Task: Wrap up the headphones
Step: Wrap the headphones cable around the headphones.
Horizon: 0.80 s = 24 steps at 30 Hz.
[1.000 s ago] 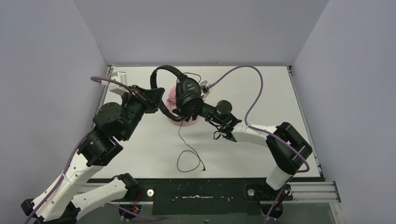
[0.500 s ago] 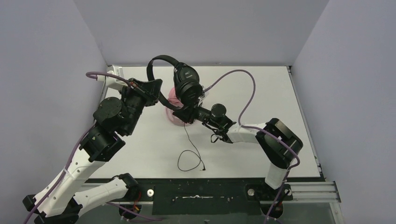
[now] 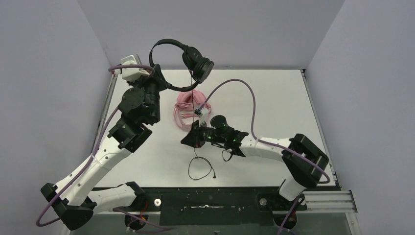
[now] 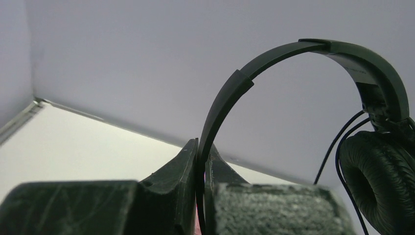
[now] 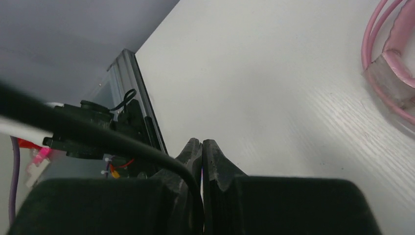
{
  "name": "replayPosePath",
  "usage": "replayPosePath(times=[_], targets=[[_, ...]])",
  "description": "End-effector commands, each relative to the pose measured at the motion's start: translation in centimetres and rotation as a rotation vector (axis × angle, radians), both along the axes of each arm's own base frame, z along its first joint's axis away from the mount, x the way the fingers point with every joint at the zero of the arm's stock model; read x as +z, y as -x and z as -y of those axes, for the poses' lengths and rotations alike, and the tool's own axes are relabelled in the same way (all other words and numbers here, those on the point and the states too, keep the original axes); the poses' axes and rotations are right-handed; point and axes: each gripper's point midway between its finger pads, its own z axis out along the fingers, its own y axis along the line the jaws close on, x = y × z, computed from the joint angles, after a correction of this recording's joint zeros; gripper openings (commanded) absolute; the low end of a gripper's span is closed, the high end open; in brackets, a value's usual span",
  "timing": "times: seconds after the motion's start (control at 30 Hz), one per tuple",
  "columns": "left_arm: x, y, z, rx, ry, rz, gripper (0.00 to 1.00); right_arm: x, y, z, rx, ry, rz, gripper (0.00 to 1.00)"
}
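Lab: plain walls [image 3: 220, 29], aluminium-framed table [image 3: 293, 98].

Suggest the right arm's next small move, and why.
Probably pull the right end effector away from the raised black headphones, drawing up slack. The left end effector is shut on the headband and holds them high; the right is shut, apparently on the thin black cable, whose tail loops loose on the table. Gathering that slack comes before any wrap.
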Motion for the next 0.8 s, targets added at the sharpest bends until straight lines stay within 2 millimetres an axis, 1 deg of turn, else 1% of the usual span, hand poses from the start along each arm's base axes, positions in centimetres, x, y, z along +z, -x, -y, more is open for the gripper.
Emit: replayPosePath(times=[0.0,0.07,0.2,0.27,0.4,0.47,0.53,0.7,0.77], targets=[[6.9,1.3,-5.3,0.193,0.023,0.18,0.0,1.4,2.5,2.7,0.012,0.142,0.092,0.0],[6.7,1.0,-6.3,0.219,-0.013,0.178,0.0,1.6,3.5,4.1,0.017,0.205,0.132,0.0],[5.5,0.1,-7.7,0.241,-0.072,0.148,0.0,2.5,5.3,6.1,0.029,0.288,0.184,0.0],[4.9,-0.1,-8.3,0.256,-0.097,0.132,0.0,3.1,6.2,6.6,0.045,0.312,0.214,0.0],[3.9,-0.6,-8.5,0.245,-0.173,0.105,0.0,4.5,7.5,7.3,0.063,0.36,0.267,0.0],[3.3,-0.9,-8.1,0.22,-0.222,0.097,0.0,5.2,8.0,7.8,0.066,0.387,0.291,0.0],[2.6,-1.1,-8.1,0.216,-0.292,0.081,0.0,6.1,8.2,8.4,0.063,0.409,0.314,0.0],[0.3,-1.2,-8.5,0.209,-0.374,0.032,0.0,8.2,8.5,10.7,0.027,0.428,0.365,0.0],[-0.6,-1.5,-8.3,0.2,-0.412,0.011,0.0,9.4,8.9,10.8,0.03,0.409,0.37,0.0]])
